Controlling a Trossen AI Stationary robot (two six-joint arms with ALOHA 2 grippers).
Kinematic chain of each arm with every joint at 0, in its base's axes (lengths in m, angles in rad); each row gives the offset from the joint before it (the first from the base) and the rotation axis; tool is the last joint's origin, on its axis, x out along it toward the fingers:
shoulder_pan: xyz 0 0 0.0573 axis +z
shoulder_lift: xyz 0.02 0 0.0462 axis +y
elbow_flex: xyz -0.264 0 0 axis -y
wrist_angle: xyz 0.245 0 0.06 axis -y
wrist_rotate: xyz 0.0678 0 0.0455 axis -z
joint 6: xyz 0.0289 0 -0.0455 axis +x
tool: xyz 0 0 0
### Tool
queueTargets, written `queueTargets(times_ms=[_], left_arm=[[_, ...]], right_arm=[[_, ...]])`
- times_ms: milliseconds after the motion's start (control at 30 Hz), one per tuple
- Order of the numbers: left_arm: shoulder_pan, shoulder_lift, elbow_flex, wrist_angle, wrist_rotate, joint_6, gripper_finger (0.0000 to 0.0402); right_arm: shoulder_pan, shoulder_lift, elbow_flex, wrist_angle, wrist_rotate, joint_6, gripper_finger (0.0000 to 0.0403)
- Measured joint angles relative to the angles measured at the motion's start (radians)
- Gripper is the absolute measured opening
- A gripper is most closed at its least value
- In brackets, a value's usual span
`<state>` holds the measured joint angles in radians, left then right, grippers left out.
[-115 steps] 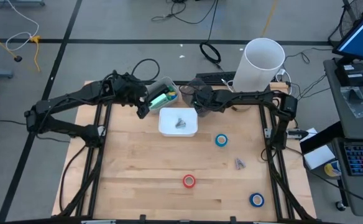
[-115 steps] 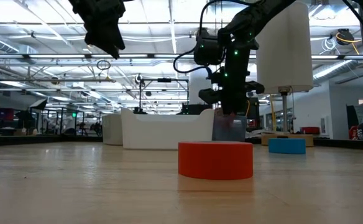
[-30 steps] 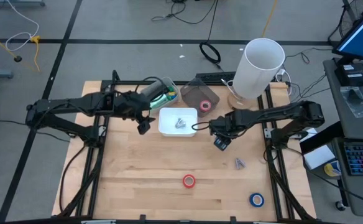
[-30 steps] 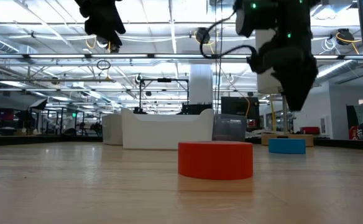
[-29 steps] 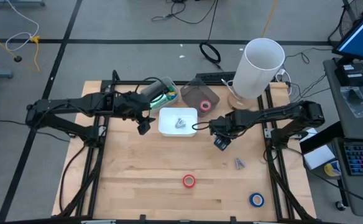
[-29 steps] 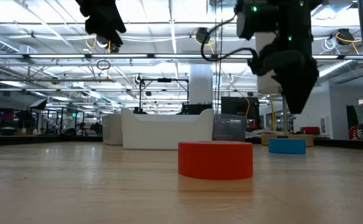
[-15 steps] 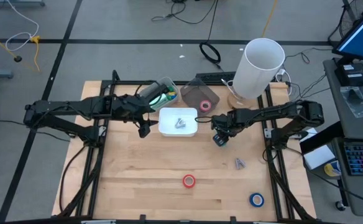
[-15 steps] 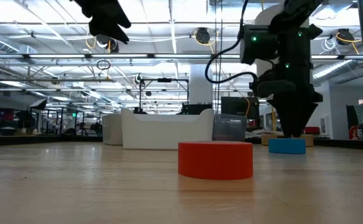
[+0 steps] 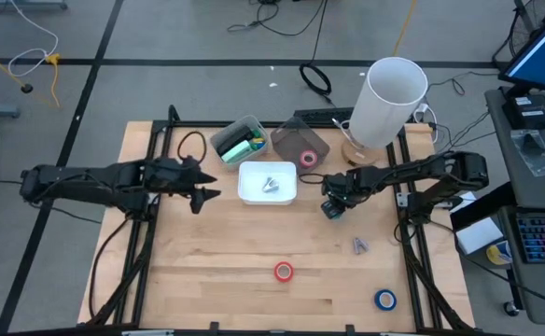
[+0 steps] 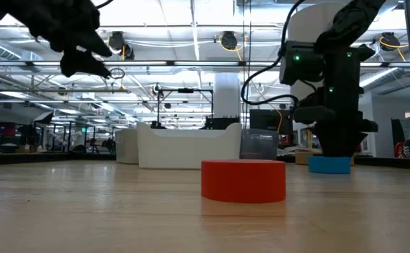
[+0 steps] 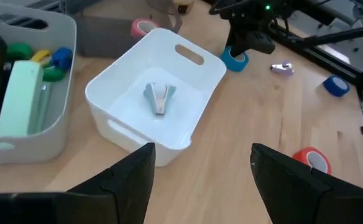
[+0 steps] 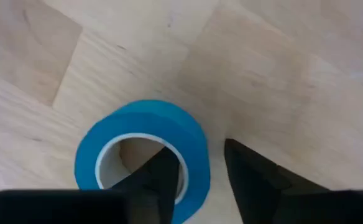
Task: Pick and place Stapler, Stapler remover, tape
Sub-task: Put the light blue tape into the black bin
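Note:
My right gripper [image 9: 331,207] is open and points down on a blue tape roll [image 12: 141,146] lying flat on the wood. It also shows in the low view [image 10: 335,151]. My left gripper [image 9: 202,196] is open and hangs over bare wood, left of the white bin [image 9: 291,194]. That bin holds a staple remover [image 11: 161,98]. A green stapler [image 11: 23,93] lies in the grey bin [image 9: 226,135], and pink tape [image 9: 307,160] sits in the dark tray. Flat on the table are red tape [image 9: 284,272], another blue roll [image 9: 385,300] and a second staple remover [image 9: 359,245]. My right gripper comes at the blue roll from above and straddles its wall [image 12: 194,163]. One finger [image 12: 156,180] is inside the centre hole and the other [image 12: 253,180] is outside. I cannot tell whether the fingers touch the wall. The roll lies flat on the table.
A tall white cylinder [image 9: 390,98] stands at the far right corner. Black frame rails run along the left [image 9: 146,243] and right [image 9: 408,252] sides of the table. Bare wood spreads between the bins and the red roll.
My right gripper has come down from above the table onto the blue roll, shifting toward the near edge. My left arm has drawn back toward the table's left edge and a little nearer, and its gripper has moved away from the bins. The pink tape has been put into the dark tray.

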<state>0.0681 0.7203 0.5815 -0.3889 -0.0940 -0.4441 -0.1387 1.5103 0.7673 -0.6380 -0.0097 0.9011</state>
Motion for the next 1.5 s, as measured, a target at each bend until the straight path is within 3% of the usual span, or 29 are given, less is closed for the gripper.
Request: queueTargets(times_ms=[233, 400, 567, 767, 1000, 1167, 1333, 1500], left_arm=[[0.000, -0.070, -0.085, 0.005, 0.019, 0.016, 0.0262], [0.000, -0.073, -0.116, 0.003, 0.055, 0.042, 0.0262], [0.000, -0.073, -0.130, 0.004, 0.068, 0.041, 0.0262], [0.000, -0.073, -0.131, 0.006, 0.068, 0.046, 0.0262], [0.000, -0.073, -0.131, 0.023, 0.068, 0.047, 0.0262], [0.000, -0.073, -0.131, 0.046, 0.068, 0.048, 0.0262], [0.000, -0.073, -0.131, 0.048, 0.068, 0.045, 0.0262], [0.000, -0.073, -0.131, 0.050, 0.068, 0.039, 0.0262]], right_arm=[[0.000, 0.002, -0.004, 0.011, -0.001, 0.001, 0.0034], [0.000, -0.035, -0.008, 0.025, -0.014, 0.008, 0.0033], [0.003, -0.149, -0.009, 0.103, -0.134, 0.060, 0.0033], [0.019, -0.311, -0.009, 0.412, -0.152, 0.119, 0.0033], [0.015, -0.387, -0.007, 0.921, 0.119, -0.046, 0.0033], [0.014, -0.373, -0.007, 1.120, 0.371, -0.276, 0.0033], [0.014, -0.326, 0.043, 1.177, 0.497, -0.439, 0.0033], [0.014, -0.221, 0.204, 1.047, 0.565, -0.533, 0.0033]])
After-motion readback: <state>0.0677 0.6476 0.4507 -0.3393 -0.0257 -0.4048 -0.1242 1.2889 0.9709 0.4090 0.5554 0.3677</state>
